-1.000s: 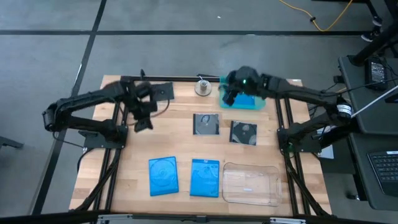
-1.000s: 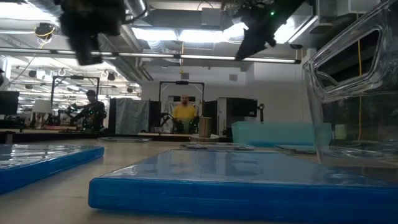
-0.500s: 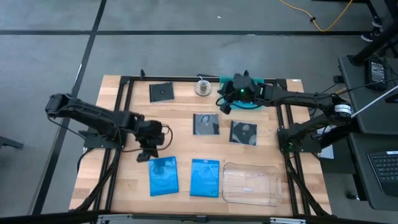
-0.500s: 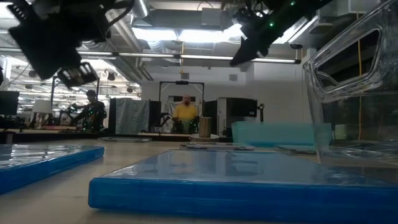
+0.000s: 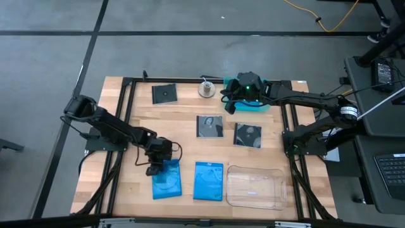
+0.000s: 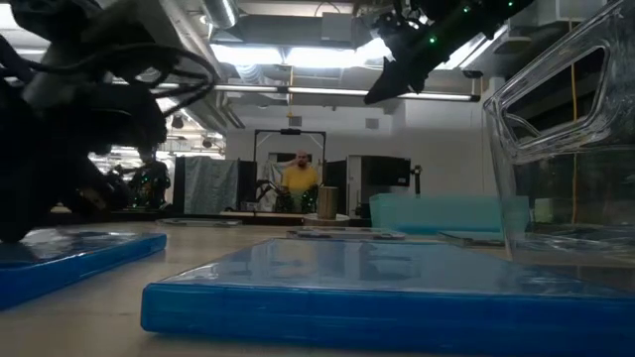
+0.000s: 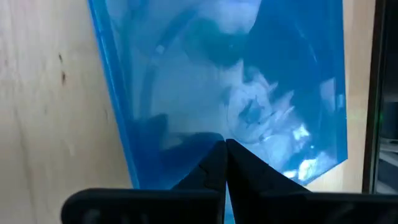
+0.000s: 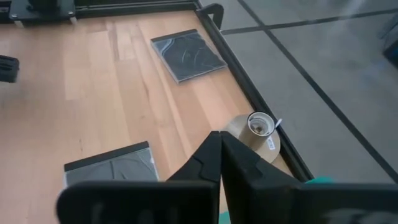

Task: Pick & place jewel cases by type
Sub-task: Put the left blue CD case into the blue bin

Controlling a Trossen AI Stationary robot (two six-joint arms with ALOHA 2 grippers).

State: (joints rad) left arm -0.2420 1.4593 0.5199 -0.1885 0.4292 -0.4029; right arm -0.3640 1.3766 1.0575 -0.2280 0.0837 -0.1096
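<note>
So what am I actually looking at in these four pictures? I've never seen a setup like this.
Two dark robot arms work at a wooden table. One picture looks straight down, one looks level across the tabletop, and two come from cameras on the arms' wrists. The left gripper is down at a blue case, fingers closed, holding nothing. The right gripper hangs over the far side, closed and empty. Also on the table are a second blue case, three dark cases, a teal tray, a clear tray and a small metal cylinder on a round base.
</note>
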